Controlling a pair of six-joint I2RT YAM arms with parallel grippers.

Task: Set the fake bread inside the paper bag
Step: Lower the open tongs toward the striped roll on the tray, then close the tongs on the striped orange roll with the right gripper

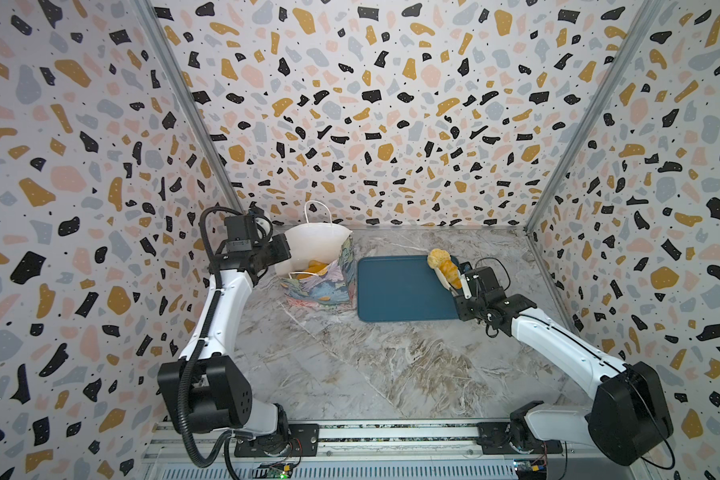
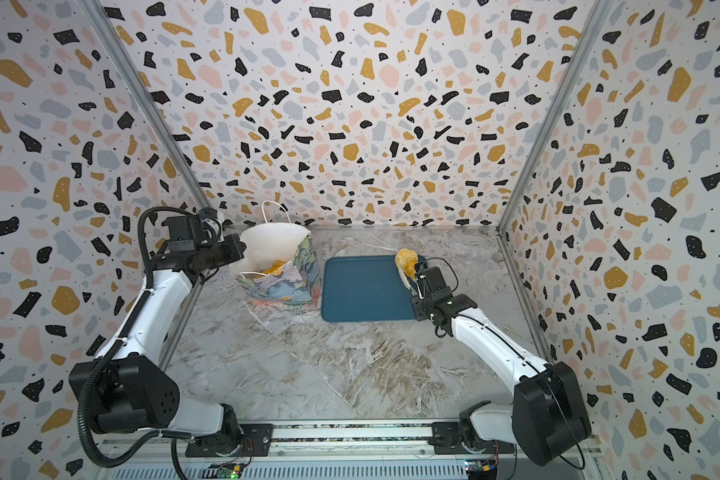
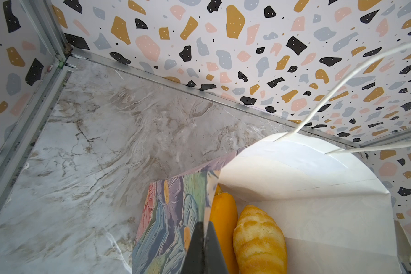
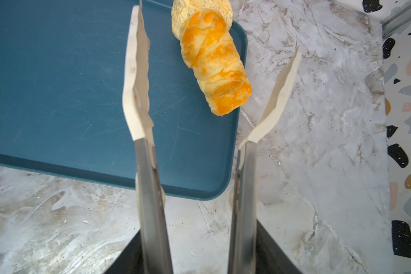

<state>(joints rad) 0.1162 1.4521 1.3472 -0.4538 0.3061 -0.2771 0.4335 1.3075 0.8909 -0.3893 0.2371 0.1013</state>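
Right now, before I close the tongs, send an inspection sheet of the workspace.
Surface: marble table.
Job's things: paper bag standing open, breads inside; striped roll and pale bun on blue tray's far right corner.
Clutter: nothing seen.
Grippers: left gripper shut on bag's wall; right gripper holds tongs, tips open either side of the roll.
Cables: black conduit along left arm; thin cable looped at right wrist.
Surroundings: terrazzo-print walls.

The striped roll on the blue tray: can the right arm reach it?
Probably yes. The right gripper holds tongs whose open tips stand either side of the striped roll in the wrist view, at a corner of the blue tray. Nothing lies between. Their height I cannot tell.
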